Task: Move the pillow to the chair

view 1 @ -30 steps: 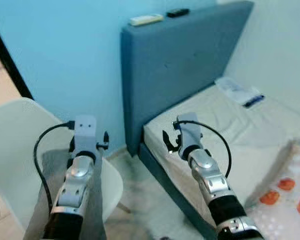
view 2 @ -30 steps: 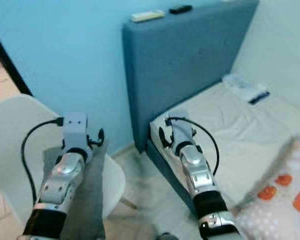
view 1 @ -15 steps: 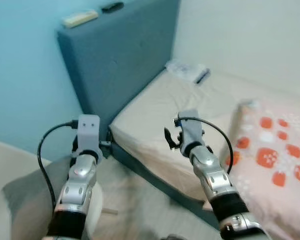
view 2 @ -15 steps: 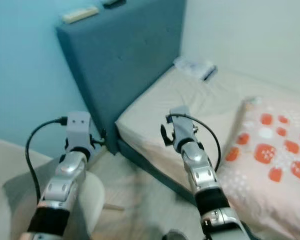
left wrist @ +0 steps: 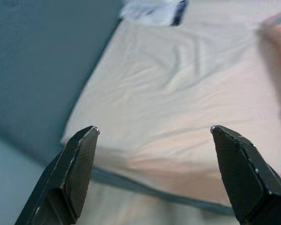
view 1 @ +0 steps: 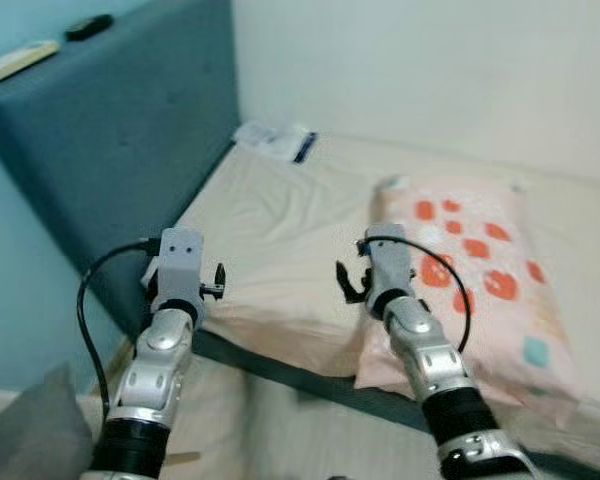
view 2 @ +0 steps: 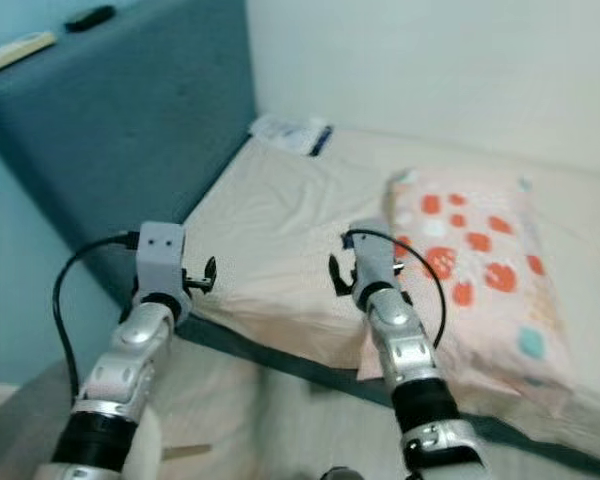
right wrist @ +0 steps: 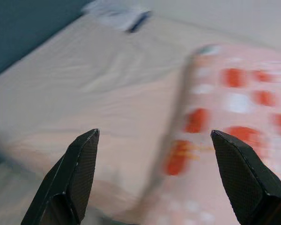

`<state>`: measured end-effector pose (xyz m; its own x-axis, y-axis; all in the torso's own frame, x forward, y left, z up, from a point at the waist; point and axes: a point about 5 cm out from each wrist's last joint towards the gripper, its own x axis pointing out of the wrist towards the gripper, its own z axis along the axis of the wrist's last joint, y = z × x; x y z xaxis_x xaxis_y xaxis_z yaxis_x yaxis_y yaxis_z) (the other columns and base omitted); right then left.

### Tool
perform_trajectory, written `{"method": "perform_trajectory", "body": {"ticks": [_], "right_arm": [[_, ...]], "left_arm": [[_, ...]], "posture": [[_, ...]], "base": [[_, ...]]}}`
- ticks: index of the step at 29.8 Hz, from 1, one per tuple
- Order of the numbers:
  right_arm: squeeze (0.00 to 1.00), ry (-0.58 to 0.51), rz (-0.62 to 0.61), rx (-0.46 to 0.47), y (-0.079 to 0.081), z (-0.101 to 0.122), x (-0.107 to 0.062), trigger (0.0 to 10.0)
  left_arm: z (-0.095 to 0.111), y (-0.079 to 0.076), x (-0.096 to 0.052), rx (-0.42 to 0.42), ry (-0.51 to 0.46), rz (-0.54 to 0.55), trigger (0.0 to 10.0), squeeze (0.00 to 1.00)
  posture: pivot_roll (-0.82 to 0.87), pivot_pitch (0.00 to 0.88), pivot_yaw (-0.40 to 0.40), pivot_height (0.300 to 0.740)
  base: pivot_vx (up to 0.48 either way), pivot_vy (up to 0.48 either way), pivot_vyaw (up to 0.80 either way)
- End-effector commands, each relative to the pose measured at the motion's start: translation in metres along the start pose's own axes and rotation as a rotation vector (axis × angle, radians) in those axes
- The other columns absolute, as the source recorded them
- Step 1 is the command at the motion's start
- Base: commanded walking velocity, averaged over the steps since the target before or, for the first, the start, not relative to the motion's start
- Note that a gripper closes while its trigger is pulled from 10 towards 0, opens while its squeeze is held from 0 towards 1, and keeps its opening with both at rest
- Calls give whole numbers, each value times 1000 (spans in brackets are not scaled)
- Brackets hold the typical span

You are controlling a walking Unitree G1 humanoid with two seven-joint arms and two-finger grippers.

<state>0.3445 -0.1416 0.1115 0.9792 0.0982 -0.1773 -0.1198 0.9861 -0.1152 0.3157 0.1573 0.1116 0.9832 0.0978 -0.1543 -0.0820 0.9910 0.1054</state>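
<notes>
A: Left eye view is taking in part of the bed (view 1: 280, 215): the blue headboard (view 1: 110, 130) is standing at its head, with two small remotes (view 1: 20, 60) lying on top of it. What is the left wrist view adding?

B: It is looking along the left gripper (left wrist: 154, 133), whose fingers (left wrist: 77, 164) are standing wide apart with nothing between them, over the wrinkled cream sheet near the headboard. A white and dark packet (left wrist: 154, 9) is lying on the bed just beside the headboard.

A: And the pillow (view 1: 480, 270)?

B: It is lying flat on the bed, on the side well away from the headboard, pale pink with orange-red spots. Its long axis is running from the bed's near edge toward the white wall (view 1: 430, 70), and its near end is hanging slightly over the bed's edge.

A: The right gripper (right wrist: 154, 133)?

B: Its wrist view is showing the pillow's long side edge, blurred, which the head views are showing only partly behind the arm. Its jaws are also spread wide and empty, hovering above the bed's near edge, just beside the pillow.
</notes>
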Motion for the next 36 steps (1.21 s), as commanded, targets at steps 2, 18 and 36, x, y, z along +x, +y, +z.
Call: {"method": "perform_trajectory", "body": {"ticks": [2, 18, 36], "right_arm": [[0, -29, 38, 20, 9, 2, -1, 10000], [0, -36, 28, 33, 8, 5, -2, 10000], [0, 10, -1, -64, 5, -1, -1, 10000]], "left_arm": [[-6, 4, -1, 15, 26, 2, 10000, 0], [-6, 2, -2, 6, 19, -16, 10000, 0], [2, -4, -3, -20, -26, -51, 10000, 0]], "posture": [[0, 101, 1, 721], [0, 111, 0, 721], [3, 113, 2, 721]], "base": [[0, 0, -800], [0, 0, -800], [0, 0, -533]]}}
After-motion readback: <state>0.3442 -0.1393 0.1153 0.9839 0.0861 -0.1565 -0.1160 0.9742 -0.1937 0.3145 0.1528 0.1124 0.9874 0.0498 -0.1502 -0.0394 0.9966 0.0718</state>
